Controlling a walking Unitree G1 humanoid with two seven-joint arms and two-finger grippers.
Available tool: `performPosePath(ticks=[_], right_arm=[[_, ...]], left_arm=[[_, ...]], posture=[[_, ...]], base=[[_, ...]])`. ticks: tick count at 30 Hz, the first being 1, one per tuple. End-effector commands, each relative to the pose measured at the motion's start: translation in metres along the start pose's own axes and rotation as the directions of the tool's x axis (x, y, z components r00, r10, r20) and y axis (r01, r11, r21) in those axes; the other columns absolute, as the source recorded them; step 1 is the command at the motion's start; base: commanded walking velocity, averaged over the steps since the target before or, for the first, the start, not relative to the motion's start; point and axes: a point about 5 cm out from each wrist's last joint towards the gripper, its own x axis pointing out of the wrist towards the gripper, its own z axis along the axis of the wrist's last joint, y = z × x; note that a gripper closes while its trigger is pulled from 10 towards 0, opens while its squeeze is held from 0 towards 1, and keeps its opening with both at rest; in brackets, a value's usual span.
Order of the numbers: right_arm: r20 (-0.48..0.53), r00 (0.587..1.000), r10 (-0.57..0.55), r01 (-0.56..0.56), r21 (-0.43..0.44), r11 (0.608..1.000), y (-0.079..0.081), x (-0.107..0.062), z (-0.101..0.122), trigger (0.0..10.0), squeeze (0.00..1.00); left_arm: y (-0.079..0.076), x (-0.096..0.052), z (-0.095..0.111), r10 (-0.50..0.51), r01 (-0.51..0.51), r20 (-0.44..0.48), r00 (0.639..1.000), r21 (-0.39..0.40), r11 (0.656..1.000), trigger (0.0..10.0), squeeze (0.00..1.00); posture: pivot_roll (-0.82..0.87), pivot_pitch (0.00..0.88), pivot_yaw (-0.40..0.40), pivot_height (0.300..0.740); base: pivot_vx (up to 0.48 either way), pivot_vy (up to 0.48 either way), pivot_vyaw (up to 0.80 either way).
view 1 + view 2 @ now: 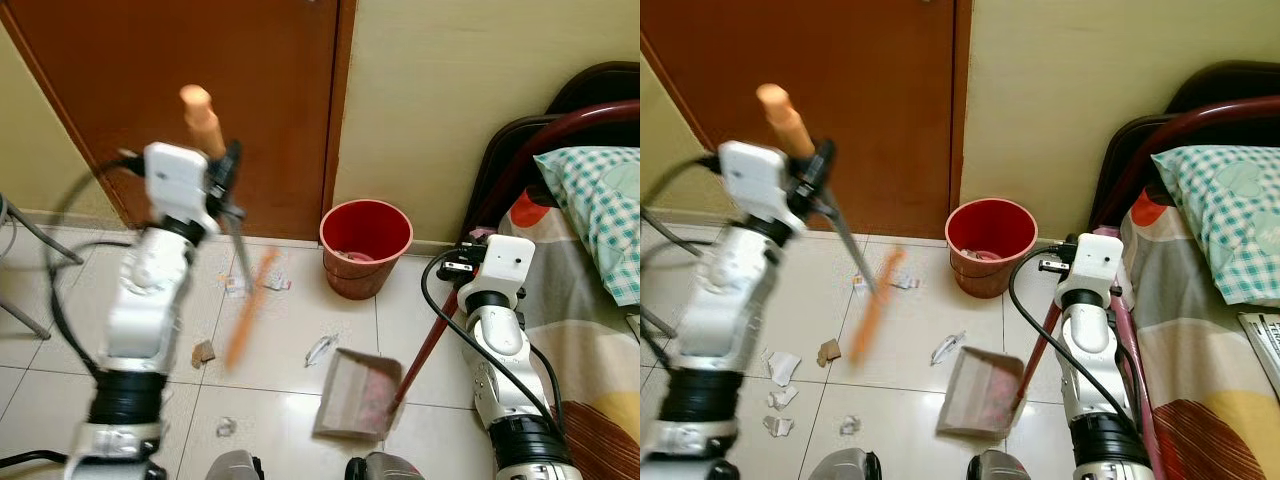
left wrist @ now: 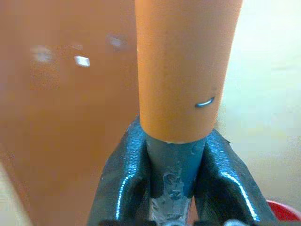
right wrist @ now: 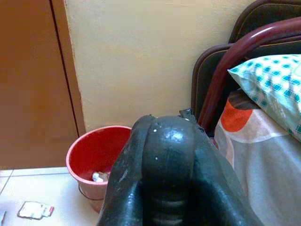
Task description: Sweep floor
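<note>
My raised left gripper [image 1: 226, 168] is shut on the broom's grey shaft, just under its orange grip [image 1: 200, 112]. The left wrist view shows both black fingers [image 2: 122, 179] clamped around that shaft [image 2: 173, 172]. The orange brush head [image 1: 248, 312] is motion-blurred over the tiles. Paper scraps [image 1: 203, 352] lie scattered on the floor, one [image 1: 320, 349] near the dustpan [image 1: 352, 395]. The dustpan rests on the floor, and its red handle [image 1: 422, 345] slants up to my right gripper [image 1: 458, 268], which is shut on it. In the right wrist view the handle's black end shows between the closed fingers [image 3: 169, 160].
A red bucket [image 1: 366, 245] stands against the wall beside the brown door [image 1: 200, 60]. A bed with a dark red frame [image 1: 520, 170] and checked pillow [image 1: 600, 210] is close on the right. Metal chair legs [image 1: 30, 250] stand at the left edge.
</note>
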Motion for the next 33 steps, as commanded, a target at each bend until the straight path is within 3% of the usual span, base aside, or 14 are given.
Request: performPosePath(ticks=[1, 6, 11, 13, 21, 28, 33], right_arm=[[0.014, 1.0, -0.001, 0.001, 0.0, 1.0, 0.0, 0.003, 0.003, 10.0, 0.0], [0.013, 1.0, 0.003, -0.003, -0.004, 1.0, 0.002, 0.004, 0.003, 10.0, 0.0], [0.014, 1.0, 0.001, -0.001, -0.007, 1.0, 0.0, 0.005, 0.004, 10.0, 0.0], [0.014, 1.0, 0.0, 0.0, -0.006, 1.0, 0.0, 0.006, 0.004, 10.0, 0.0], [0.021, 1.0, -0.002, 0.002, -0.006, 1.0, 0.003, 0.007, 0.007, 10.0, 0.0], [0.014, 1.0, 0.004, -0.004, -0.008, 1.0, 0.008, 0.008, 0.007, 10.0, 0.0], [-0.029, 0.999, 0.031, -0.032, -0.033, 0.999, 0.017, 0.013, 0.005, 10.0, 0.0]], left_arm=[[0.013, 0.0, 0.01, 0.019, -0.021, 0.032, 0.999, 0.047, 0.999, 10.0, 0.0], [0.02, -0.02, -0.012, 0.022, -0.019, -0.07, 0.997, 0.049, 0.999, 10.0, 0.0], [0.0, -0.045, -0.025, -0.023, 0.023, -0.144, 0.989, -0.007, 1.0, 10.0, 0.0], [-0.012, -0.053, -0.028, -0.035, 0.024, -0.17, 0.985, -0.069, 0.997, 10.0, 0.0], [-0.038, -0.055, -0.034, -0.1, 0.075, -0.191, 0.976, -0.135, 0.988, 10.0, 0.0], [-0.049, -0.06, -0.051, -0.117, 0.074, -0.255, 0.96, -0.172, 0.982, 10.0, 0.0], [-0.074, -0.049, -0.055, -0.17, 0.117, -0.232, 0.958, -0.225, 0.967, 10.0, 0.0]], posture=[[0.08, 0.07, -0.024, 0.74], [0.08, 0.076, -0.024, 0.74], [0.09, 0.096, -0.029, 0.74], [0.09, 0.1, -0.032, 0.74], [0.07, 0.115, -0.029, 0.74], [0.06, 0.122, -0.026, 0.74], [0.05, 0.128, -0.033, 0.74]], base=[[0.0, 0.0, 0.0], [0.0, 0.0, 0.0], [0.0, 0.0, 0.0], [0.0, 0.0, 0.0], [0.0, 0.0, 0.0], [0.0, 0.0, 0.0], [0.0, 0.0, 0.0]])
